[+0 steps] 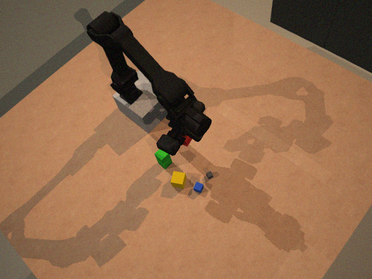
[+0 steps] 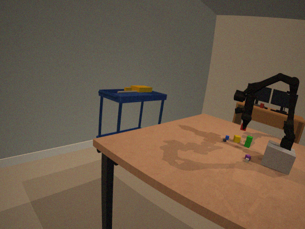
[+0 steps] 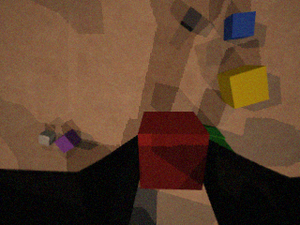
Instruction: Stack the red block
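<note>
One red block is clamped between the closed jaws of the gripper, carried in the air above the table, beside and higher than the green tower. Arm bends down from the grey base; wrist points straight downward. Tower stands upright, mid-table. Yellow block, blue block and small grey block lie just beyond it. Purple block sits near the base. All edges are well apart from the blocks.
</note>
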`<state>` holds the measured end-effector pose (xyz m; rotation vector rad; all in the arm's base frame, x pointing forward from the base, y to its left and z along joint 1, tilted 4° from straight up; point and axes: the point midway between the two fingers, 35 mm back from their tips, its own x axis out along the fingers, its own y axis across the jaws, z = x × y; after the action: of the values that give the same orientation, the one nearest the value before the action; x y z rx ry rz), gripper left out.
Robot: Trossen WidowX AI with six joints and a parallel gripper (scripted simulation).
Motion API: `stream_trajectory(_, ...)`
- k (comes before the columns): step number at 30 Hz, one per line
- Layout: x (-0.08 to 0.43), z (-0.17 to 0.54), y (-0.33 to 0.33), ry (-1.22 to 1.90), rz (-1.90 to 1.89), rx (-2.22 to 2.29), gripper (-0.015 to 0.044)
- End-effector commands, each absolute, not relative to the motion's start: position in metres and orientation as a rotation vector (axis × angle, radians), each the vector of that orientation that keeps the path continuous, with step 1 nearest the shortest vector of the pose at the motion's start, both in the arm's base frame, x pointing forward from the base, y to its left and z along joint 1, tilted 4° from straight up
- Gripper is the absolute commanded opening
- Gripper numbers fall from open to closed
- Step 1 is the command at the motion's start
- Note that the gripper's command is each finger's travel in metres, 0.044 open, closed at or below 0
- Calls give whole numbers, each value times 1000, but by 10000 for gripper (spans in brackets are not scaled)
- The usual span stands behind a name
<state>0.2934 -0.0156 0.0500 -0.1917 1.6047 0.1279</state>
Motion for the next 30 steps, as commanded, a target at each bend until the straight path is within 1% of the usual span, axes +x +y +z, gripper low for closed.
stream_trajectory(1,284,53,-37,1595,123,-200,0)
stream_trajectory(13,247,54,-86,1601,118,-205,0)
stream_trajectory(24,245,32,-88,1601,118,-205,0)
stream_trajectory(30,244,8,-90,1602,118,-205,0)
